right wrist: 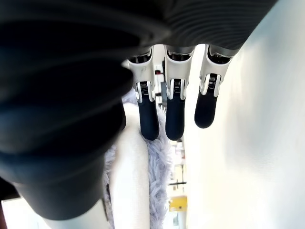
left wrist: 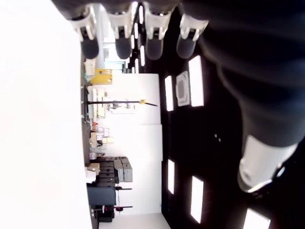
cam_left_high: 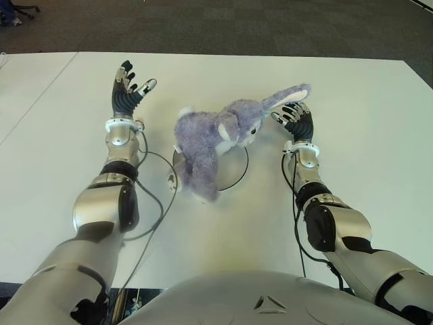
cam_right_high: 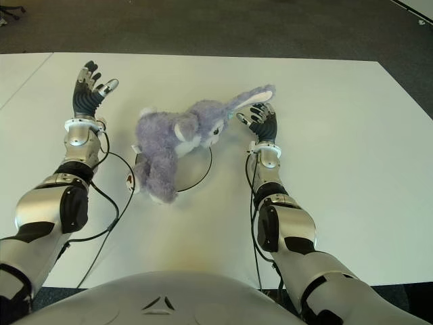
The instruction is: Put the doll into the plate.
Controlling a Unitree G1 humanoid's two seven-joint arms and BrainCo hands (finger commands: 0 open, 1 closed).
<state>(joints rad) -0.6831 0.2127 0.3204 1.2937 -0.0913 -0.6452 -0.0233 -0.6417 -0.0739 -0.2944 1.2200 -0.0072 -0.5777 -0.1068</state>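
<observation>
A purple plush rabbit doll (cam_left_high: 210,135) lies across a white plate (cam_left_high: 237,179) with a dark rim at the table's middle. Its body covers most of the plate and its hind end hangs over the near left rim. One long ear (cam_left_high: 287,96) stretches right toward my right hand (cam_left_high: 294,118), which sits just beside and under the ear tip with fingers extended and nothing gripped. The right wrist view shows straight fingers (right wrist: 174,119) over the ear (right wrist: 131,181). My left hand (cam_left_high: 128,91) is held up left of the doll, fingers spread, apart from it.
The white table (cam_left_high: 365,135) stretches wide on both sides. Black cables (cam_left_high: 159,203) run along my arms across the near table. Dark carpet (cam_left_high: 223,27) lies beyond the far edge.
</observation>
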